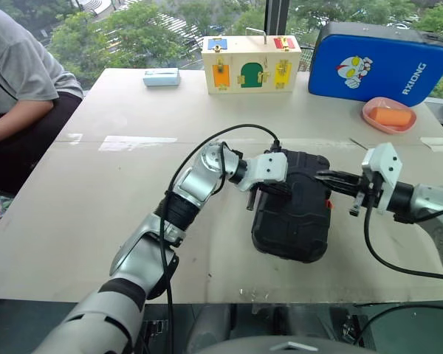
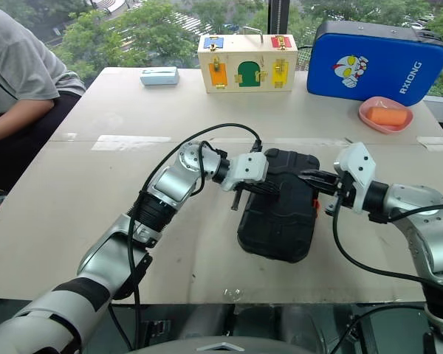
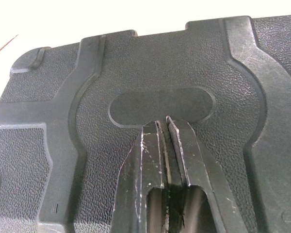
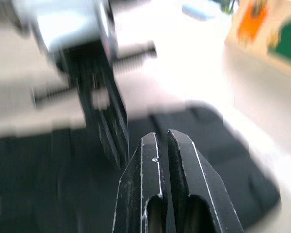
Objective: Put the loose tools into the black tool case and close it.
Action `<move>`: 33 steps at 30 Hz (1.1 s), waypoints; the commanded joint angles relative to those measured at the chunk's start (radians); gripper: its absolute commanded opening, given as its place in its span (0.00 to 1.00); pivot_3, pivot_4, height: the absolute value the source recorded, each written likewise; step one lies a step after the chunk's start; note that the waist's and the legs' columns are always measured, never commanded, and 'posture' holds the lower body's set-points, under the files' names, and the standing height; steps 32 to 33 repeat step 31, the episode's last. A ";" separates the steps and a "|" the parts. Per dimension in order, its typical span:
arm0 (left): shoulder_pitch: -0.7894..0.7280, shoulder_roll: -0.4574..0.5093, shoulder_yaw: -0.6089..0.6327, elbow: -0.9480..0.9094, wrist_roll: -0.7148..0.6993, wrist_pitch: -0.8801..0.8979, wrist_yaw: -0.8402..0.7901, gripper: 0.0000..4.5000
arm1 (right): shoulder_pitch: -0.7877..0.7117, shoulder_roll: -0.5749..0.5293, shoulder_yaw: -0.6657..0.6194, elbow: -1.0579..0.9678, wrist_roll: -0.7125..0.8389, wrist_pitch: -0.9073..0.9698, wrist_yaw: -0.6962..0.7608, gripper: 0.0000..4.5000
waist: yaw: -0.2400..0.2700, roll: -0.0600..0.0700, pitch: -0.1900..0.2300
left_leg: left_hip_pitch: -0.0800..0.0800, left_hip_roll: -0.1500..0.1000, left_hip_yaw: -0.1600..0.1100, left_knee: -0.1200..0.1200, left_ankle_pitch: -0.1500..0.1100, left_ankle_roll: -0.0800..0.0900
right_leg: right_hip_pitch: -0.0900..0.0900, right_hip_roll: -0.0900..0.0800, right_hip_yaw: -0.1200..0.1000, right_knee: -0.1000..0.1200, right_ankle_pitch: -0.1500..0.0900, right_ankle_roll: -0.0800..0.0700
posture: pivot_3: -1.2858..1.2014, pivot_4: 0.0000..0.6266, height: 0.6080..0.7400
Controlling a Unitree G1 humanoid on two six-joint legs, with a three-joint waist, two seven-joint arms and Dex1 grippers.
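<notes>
The black tool case [image 1: 292, 221] lies with its lid facing up near the table's front edge, slightly right of centre. My left gripper [image 1: 303, 184] reaches over it from the left and is shut. Its fingertips [image 3: 162, 121] rest at the oval recess in the textured lid [image 3: 87, 145]. My right gripper [image 1: 321, 175] comes in from the right, shut and empty, just above the case's far right part. In the right wrist view its closed fingers [image 4: 162, 136] point at the case [image 4: 208, 160] and at the blurred left gripper [image 4: 104, 121]. The loose tools are out of view.
At the table's far edge stand a wooden latch box [image 1: 251, 65], a blue cartoon-printed case [image 1: 380, 63] and a small light-blue box [image 1: 161, 77]. A pink dish [image 1: 388, 116] holding something orange sits at the right. A person [image 1: 22, 81] sits at the left side.
</notes>
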 commanded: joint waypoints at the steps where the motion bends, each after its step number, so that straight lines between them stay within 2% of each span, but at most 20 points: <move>1: 0.081 0.042 -0.083 0.058 0.067 0.070 -0.035 0.02 | -0.013 -0.060 -0.043 0.126 -0.052 -0.114 0.047 0.00 | -0.005 0.000 0.000 | 0.001 0.000 0.000 0.000 0.000 0.000 | 0.001 0.000 0.000 0.000 0.000 0.000 | 0.52 0.24 0.96; 4: 0.088 0.052 -0.063 0.037 0.053 0.094 -0.031 0.02 | -0.011 -0.082 -0.035 0.225 -0.085 -0.185 0.058 0.00 | -0.013 0.000 0.000 | 0.001 0.000 0.000 0.000 0.000 0.000 | 0.001 0.000 0.000 0.000 0.000 0.000 | 0.52 0.24 0.96; 6: 0.096 0.056 -0.007 -0.010 0.001 0.156 -0.016 0.02 | -0.005 -0.077 -0.037 0.235 -0.079 -0.197 0.055 0.00 | -0.018 0.002 -0.001 | 0.001 0.000 0.000 -0.002 0.000 0.000 | 0.001 0.000 0.000 -0.001 0.000 0.000 | 0.52 0.24 0.96; 10: 0.111 0.092 0.197 -0.159 -0.195 0.408 0.021 0.02 | 0.024 -0.096 -0.070 0.220 -0.047 -0.199 0.078 0.00 | -0.026 0.004 0.001 | -0.001 0.001 0.000 -0.006 0.000 0.000 | -0.005 -0.001 0.005 0.001 0.000 -0.001 | 0.52 0.24 0.96; 11: 0.133 0.139 0.247 -0.216 -0.253 0.455 -0.006 0.02 | 0.040 -0.115 -0.092 0.216 -0.013 -0.181 0.117 0.00 | -0.028 0.005 0.002 | -0.001 0.001 0.000 -0.006 0.000 0.000 | -0.007 0.000 0.006 0.002 -0.001 -0.001 | 0.52 0.24 0.96; 12: 0.151 0.174 0.276 -0.258 -0.291 0.487 -0.026 0.15 | 0.051 -0.128 -0.107 0.214 0.012 -0.169 0.145 0.11 | -0.030 0.006 0.003 | -0.002 0.001 0.000 -0.007 0.000 0.000 | -0.008 0.000 0.006 0.003 -0.001 -0.001 | 0.52 0.24 0.96; 13: 0.196 0.254 0.331 -0.324 -0.341 0.536 -0.064 0.19 | 0.074 -0.160 -0.138 0.211 0.052 -0.156 0.210 0.15 | -0.035 0.009 0.006 | -0.002 0.001 0.000 -0.007 0.000 0.000 | -0.008 0.000 0.007 0.003 -0.001 -0.001 | 0.52 0.24 0.96; 15: 0.288 0.403 0.425 -0.433 -0.427 0.632 -0.119 0.35 | 0.103 -0.224 -0.192 0.228 0.115 -0.125 0.315 0.32 | -0.046 0.012 0.013 | -0.002 0.001 0.001 -0.010 0.000 0.000 | -0.009 -0.001 0.009 0.002 -0.001 -0.001 | 0.52 0.24 0.96; 16: 0.334 0.474 0.470 -0.478 -0.468 0.681 -0.134 0.49 | 0.108 -0.252 -0.215 0.247 0.139 -0.112 0.353 0.46 | -0.046 0.012 0.015 | -0.003 0.001 0.002 -0.011 0.000 0.000 | -0.012 0.000 0.011 0.002 -0.001 -0.002 | 0.52 0.24 0.96; 17: 0.366 0.521 0.501 -0.509 -0.499 0.714 -0.137 0.61 | 0.109 -0.273 -0.229 0.265 0.154 -0.097 0.374 0.58 | -0.044 0.011 0.017 | -0.003 0.001 0.002 -0.012 0.000 0.000 | -0.013 0.000 0.013 0.001 -0.001 -0.002 | 0.52 0.24 0.96; 18: 0.400 0.565 0.538 -0.536 -0.518 0.735 -0.135 0.68 | 0.107 -0.297 -0.242 0.282 0.169 -0.078 0.400 0.66 | -0.041 0.010 0.019 | -0.003 0.001 0.001 -0.012 0.000 0.000 | -0.014 -0.001 0.012 0.001 -0.001 -0.002 | 0.52 0.24 0.96; 20: 0.455 0.627 0.603 -0.587 -0.542 0.757 -0.115 0.94 | 0.116 -0.346 -0.262 0.318 0.187 -0.052 0.465 0.91 | -0.030 0.011 0.020 | -0.004 0.000 0.001 -0.011 0.000 0.000 | -0.012 -0.004 0.013 0.000 -0.001 -0.002 | 0.52 0.24 0.96; 21: 0.472 0.646 0.623 -0.606 -0.555 0.765 -0.103 1.00 | 0.120 -0.361 -0.267 0.330 0.192 -0.046 0.487 0.99 | -0.021 0.011 0.021 | -0.003 0.000 0.001 -0.011 0.000 0.000 | -0.012 -0.005 0.013 0.000 -0.001 -0.002 | 0.52 0.24 0.96; 24: 0.545 0.678 0.753 -0.657 -0.563 0.746 -0.028 1.00 | 0.142 -0.399 -0.296 0.356 0.207 -0.025 0.543 0.99 | -0.008 0.011 0.022 | -0.003 -0.001 0.001 -0.010 0.000 0.000 | -0.010 -0.006 0.012 -0.002 -0.001 -0.002 | 0.52 0.24 0.96; 26: 0.571 0.681 0.795 -0.672 -0.570 0.741 0.015 1.00 | 0.144 -0.396 -0.309 0.361 0.207 -0.034 0.546 0.99 | -0.004 0.010 0.023 | -0.003 -0.001 0.000 -0.010 0.000 0.000 | -0.009 -0.007 0.012 -0.002 -0.001 -0.002 | 0.52 0.24 0.96; 33: 0.610 0.675 0.803 -0.723 -0.571 0.701 0.071 1.00 | 0.138 -0.335 -0.327 0.376 0.182 -0.108 0.490 0.99 | -0.005 0.010 0.023 | -0.003 -0.001 0.001 -0.011 0.000 -0.001 | -0.010 -0.007 0.012 -0.003 -0.001 -0.002 | 0.52 0.24 0.96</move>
